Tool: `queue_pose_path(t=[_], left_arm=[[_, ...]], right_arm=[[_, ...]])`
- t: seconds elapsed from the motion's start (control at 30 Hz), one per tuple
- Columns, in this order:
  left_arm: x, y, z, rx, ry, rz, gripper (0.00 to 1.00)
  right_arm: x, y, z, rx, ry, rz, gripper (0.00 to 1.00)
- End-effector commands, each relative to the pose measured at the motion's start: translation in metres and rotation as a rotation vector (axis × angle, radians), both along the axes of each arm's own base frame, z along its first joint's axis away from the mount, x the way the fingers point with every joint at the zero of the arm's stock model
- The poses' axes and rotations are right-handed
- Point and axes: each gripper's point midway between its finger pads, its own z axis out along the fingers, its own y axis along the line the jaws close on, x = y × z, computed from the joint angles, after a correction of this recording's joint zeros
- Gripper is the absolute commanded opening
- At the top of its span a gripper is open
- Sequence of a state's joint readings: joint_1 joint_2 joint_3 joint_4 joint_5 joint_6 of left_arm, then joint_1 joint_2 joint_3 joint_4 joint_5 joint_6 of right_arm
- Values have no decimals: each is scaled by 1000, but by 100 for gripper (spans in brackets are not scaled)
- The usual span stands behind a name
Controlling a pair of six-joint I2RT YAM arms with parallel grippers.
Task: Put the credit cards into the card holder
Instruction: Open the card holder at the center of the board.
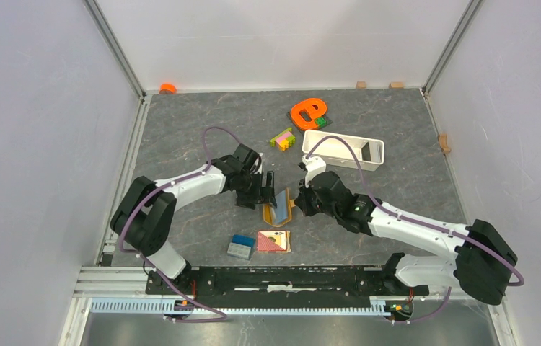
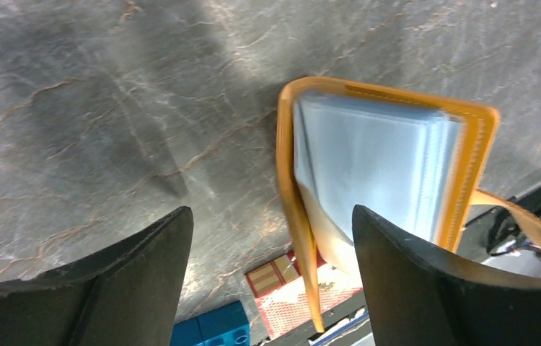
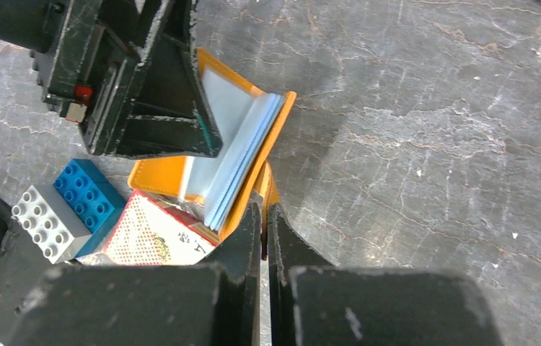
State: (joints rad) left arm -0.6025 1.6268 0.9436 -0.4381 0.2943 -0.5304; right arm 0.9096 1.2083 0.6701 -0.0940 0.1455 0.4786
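We see a tan-orange leather-like card holder (image 1: 278,207) propped half open near the middle of a dark grey, stone-patterned table (image 1: 181,130). Its pale blue-grey clear sleeves are fanned out, and we cannot tell any credit cards apart from those sleeves. The left gripper (image 2: 269,223) has its jaws spread wide, with one black finger close against the sleeves and an orange cover edge showing between the fingers. The right gripper (image 3: 263,210) is pinched closed on the card holder's thin orange clasp strap, on the opposite side. Toward the arm bases, a red-and-tan square tile (image 1: 273,241) lies a little way from the card holder's lower edge, with a blue-and-grey studded block (image 1: 241,246) just beside it. Farther back, well apart, sit a white rectangular tray (image 1: 332,148), an orange letter-shaped piece (image 1: 306,112) and a small pink-and-yellow block cluster (image 1: 282,138).
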Motion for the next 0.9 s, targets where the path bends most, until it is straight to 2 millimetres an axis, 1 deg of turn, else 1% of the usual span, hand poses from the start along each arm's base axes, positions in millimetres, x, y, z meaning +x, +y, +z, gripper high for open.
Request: queue_pose_path(t=[0.0, 0.1, 0.17, 0.3, 0.37, 0.43, 0.47, 0.53, 0.57, 0.6, 0.63, 0.7, 0.77, 0.8, 0.87], left_arm=[[13, 16, 7, 108, -83, -16, 83], [12, 22, 7, 128, -95, -17, 69], [7, 18, 4, 107, -70, -31, 62], [2, 7, -3, 60, -17, -50, 55], [0, 3, -5, 41, 1, -55, 46], [-1, 1, -6, 33, 14, -58, 34], [-2, 0, -6, 26, 17, -60, 30], [-3, -4, -4, 0, 19, -65, 20], [-3, -6, -1, -15, 17, -68, 16], [-4, -9, 1, -31, 18, -74, 12], [-3, -11, 4, -49, 13, -75, 9], [-4, -17, 10, -92, 11, -78, 3], [-4, -22, 15, -124, 7, -80, 2], [-4, -24, 17, -136, 5, -79, 2], [-3, -26, 21, -154, -1, -77, 2]], right_arm=[[7, -14, 4, -30, -36, -78, 0], [11, -26, -6, -84, -38, -122, 0], [13, -31, -14, -108, -33, -138, 0], [14, -38, -33, -131, -8, -155, 0], [15, -44, -44, -148, 3, -167, 0], [17, -52, -55, -172, 21, -190, 0], [18, -58, -61, -184, 32, -202, 0], [19, -64, -66, -195, 40, -216, 0], [19, -66, -65, -193, 40, -217, 4], [20, -66, -62, -188, 36, -215, 11], [21, -66, -59, -186, 32, -209, 19], [24, -64, -43, -168, 1, -195, 35], [26, -61, -26, -148, -27, -183, 49], [26, -59, -17, -132, -42, -174, 52], [26, -53, 3, -93, -68, -144, 54]])
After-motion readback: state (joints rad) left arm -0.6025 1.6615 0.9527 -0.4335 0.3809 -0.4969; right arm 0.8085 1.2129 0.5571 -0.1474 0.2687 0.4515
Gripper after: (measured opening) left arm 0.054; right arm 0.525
